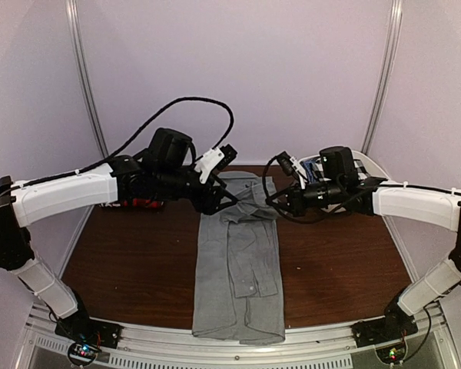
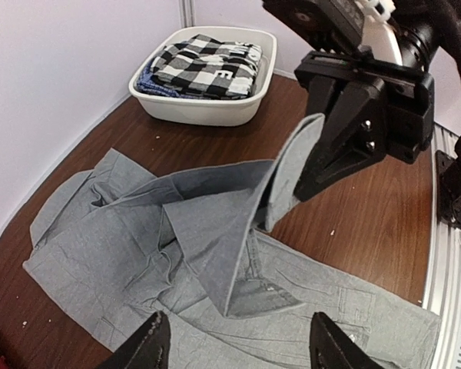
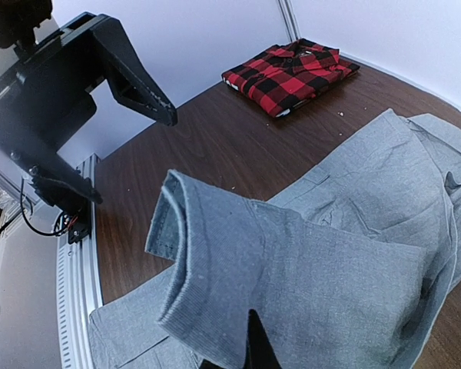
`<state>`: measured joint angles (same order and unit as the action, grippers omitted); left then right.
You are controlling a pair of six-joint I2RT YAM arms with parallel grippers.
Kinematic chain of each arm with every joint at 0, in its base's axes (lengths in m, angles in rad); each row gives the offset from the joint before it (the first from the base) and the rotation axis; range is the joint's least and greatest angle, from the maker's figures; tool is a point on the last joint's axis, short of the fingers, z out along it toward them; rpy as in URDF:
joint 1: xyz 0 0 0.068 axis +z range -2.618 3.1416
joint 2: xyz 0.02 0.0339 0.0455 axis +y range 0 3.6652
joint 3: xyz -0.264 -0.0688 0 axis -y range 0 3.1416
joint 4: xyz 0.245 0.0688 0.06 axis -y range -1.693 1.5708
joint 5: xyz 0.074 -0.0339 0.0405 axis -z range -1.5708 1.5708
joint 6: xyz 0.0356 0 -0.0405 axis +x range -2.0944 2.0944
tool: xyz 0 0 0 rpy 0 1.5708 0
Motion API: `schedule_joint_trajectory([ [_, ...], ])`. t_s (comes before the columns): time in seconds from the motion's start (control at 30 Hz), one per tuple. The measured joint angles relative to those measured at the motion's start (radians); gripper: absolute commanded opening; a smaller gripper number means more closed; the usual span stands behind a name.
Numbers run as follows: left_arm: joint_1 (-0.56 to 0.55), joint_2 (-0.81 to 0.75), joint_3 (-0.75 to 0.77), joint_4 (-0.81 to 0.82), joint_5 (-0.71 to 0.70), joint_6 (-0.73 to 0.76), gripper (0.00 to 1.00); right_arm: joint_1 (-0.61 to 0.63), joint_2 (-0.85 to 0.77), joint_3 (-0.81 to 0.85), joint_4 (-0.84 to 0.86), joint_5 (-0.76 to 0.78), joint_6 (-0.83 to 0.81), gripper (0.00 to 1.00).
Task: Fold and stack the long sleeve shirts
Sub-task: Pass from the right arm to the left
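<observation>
The light grey long sleeve shirt (image 1: 238, 261) lies lengthwise down the middle of the brown table, from the far side to the near edge. My right gripper (image 1: 281, 205) is shut on its sleeve cuff (image 3: 215, 254) and holds it lifted over the shirt's upper part; the left wrist view shows the cuff (image 2: 292, 165) hanging from it. My left gripper (image 2: 242, 350) is open and empty, high above the shirt's collar end (image 2: 138, 231). The red-and-black plaid shirt (image 3: 288, 69) lies folded at the far left, mostly hidden behind my left arm in the top view (image 1: 142, 204).
A white bin (image 2: 215, 115) with black-and-white checked cloth stands at the far right corner (image 1: 366, 160). Bare brown table (image 1: 123, 261) lies on both sides of the grey shirt. Walls close in the far side.
</observation>
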<state>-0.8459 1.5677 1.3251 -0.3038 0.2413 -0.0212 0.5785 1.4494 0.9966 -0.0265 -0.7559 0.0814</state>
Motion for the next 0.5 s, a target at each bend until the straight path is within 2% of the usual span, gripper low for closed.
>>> schedule_joint_trajectory([
  [0.23, -0.017, 0.010, 0.013, -0.084, -0.059, 0.079, 0.72, 0.005, -0.001, 0.001, -0.022, 0.000, -0.007, 0.00],
  [0.5, -0.018, 0.050, 0.023, -0.129, -0.116, 0.132, 0.72, 0.006, -0.008, 0.023, -0.042, 0.000, -0.009, 0.00],
])
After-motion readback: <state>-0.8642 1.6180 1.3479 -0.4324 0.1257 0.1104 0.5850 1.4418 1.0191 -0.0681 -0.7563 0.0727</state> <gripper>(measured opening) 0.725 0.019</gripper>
